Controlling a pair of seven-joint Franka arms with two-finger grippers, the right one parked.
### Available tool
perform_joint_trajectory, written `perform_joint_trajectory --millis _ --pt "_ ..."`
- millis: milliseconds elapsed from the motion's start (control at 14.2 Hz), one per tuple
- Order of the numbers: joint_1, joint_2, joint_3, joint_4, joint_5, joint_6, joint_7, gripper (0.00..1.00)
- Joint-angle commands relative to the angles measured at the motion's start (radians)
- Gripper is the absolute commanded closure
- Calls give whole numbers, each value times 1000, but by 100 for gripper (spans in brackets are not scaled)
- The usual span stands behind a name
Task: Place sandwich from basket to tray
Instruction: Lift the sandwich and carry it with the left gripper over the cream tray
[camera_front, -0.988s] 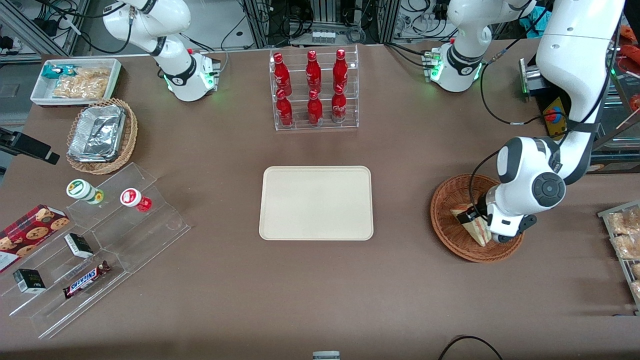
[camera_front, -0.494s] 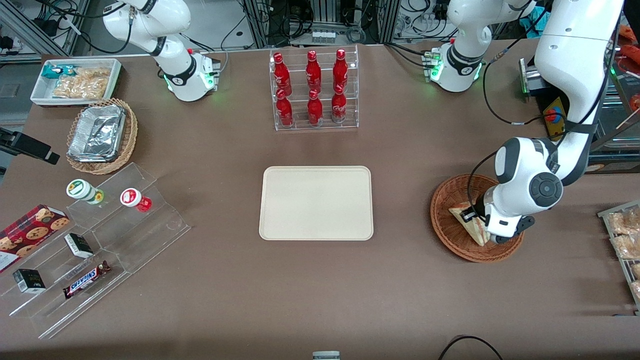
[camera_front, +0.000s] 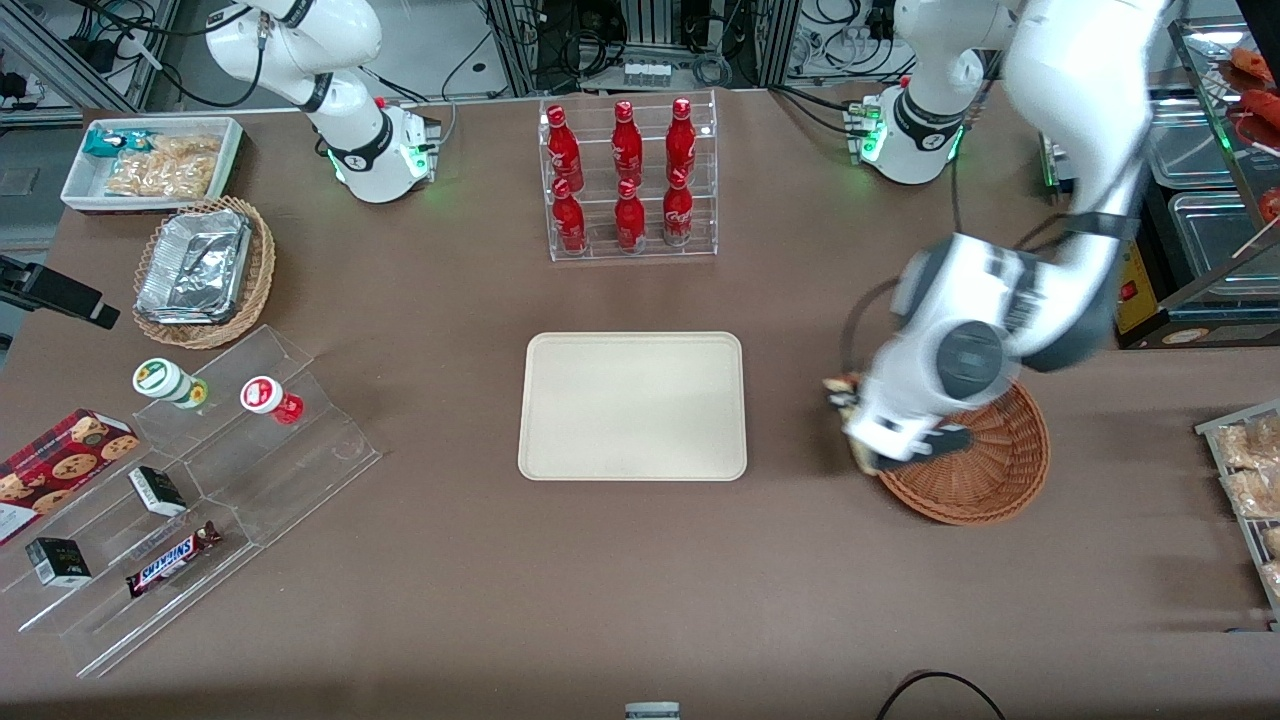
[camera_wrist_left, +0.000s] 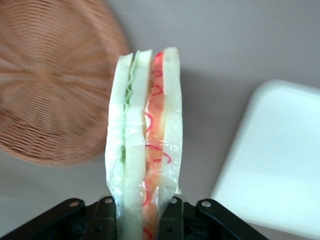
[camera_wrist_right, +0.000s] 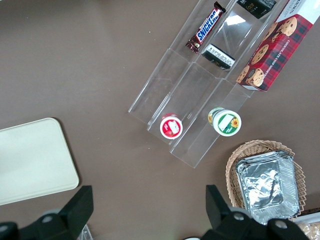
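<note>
Tabletop: a broad, matte brown tabletop (camera_front: 420, 560) fills nearly the whole front view.
Upper edge: silver aluminium frame posts (camera_front: 510, 45) stand past the tabletop, with tangled black cables (camera_front: 700, 50) hanging among them.
Floor: a pale grey floor (camera_front: 440, 40) shows between the posts.
Working arm's end: shiny steel pans (camera_front: 1195, 150) sit on a metal rack.
Light: even and soft, faint shadows only.

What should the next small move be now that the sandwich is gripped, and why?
Probably carry it sideways toward the tray. The gripper is shut on the sandwich, lifted out over the edge of the basket on the tray's side. The wrist view shows bare table below the sandwich, with the tray close beside it, so lowering now would likely miss it.
</note>
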Motion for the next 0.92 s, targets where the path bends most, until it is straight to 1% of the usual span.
perform_joint_trajectory --millis 0,212,424,494,635,776,847 --pt "-162 149 11 148 2 -42 -10 88" --pt "-268 227 8 204 -19 -31 -34 88" --pt "-350 362 5 374 -19 -31 -76 87" --pt "-370 405 5 427 -18 -31 -114 87" --pt "-390 459 5 506 -18 -24 -131 87" --pt "-407 474 7 514 -14 27 -145 85" --pt "-411 490 8 514 -11 47 -156 82"
